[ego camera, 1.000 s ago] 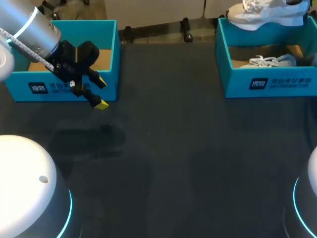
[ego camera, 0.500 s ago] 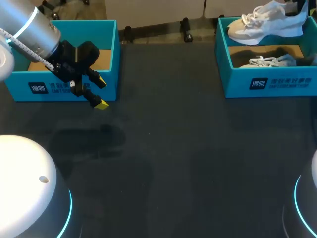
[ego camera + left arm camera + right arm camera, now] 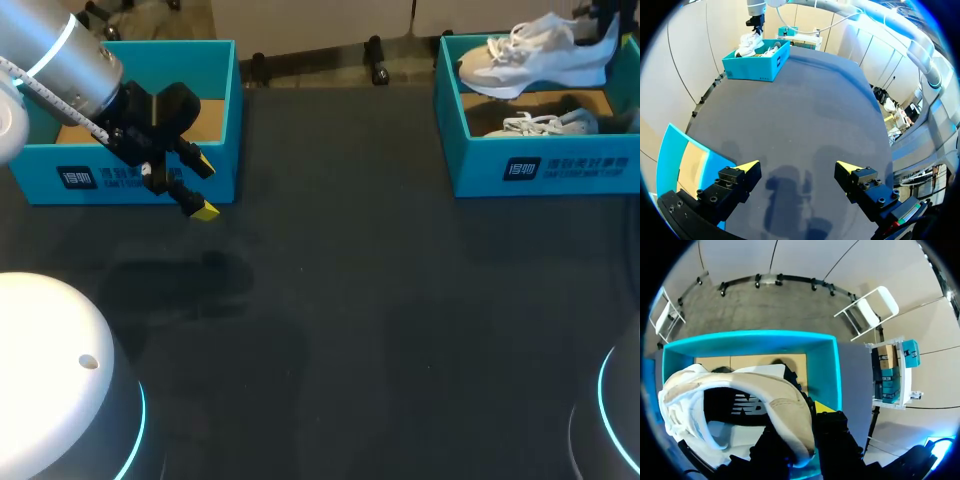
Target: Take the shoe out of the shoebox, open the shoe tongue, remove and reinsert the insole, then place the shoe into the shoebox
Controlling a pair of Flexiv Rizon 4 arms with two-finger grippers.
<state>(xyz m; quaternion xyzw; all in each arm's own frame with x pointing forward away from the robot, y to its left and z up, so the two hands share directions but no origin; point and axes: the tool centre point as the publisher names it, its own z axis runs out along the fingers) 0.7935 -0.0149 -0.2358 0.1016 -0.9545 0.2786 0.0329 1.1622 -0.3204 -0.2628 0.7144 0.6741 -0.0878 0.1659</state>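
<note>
Right tool: your right tool [image 3: 802, 432] had a firm pinch on the shoe at the heel collar. One yellow-tipped finger [image 3: 823, 408] sat outside the heel, the other was hidden under the upper.
Shoe: the white and beige shoe [image 3: 530, 48] hung in the air over the right shoebox [image 3: 545, 165], roughly level, sole down, toe pointing towards your left side. From the left wrist it showed far across the table, above that same box.
Right shoebox: teal, open-topped, standing at the far right of the table [image 3: 350, 320]. A second shoe [image 3: 545, 123], pale with white laces, lay inside it beneath the lifted one.
Left tool: your left tool [image 3: 203, 189] hovered with its fingers spread wide and nothing between them. It was just beside the front corner of the left shoebox [image 3: 120, 178], yellow tips over the dark table.
Left shoebox: teal too, at the far left, with a brown cardboard floor showing inside. The left arm crossed in front of it.
Table: dark, with the two boxes well apart at opposite far corners.
</note>
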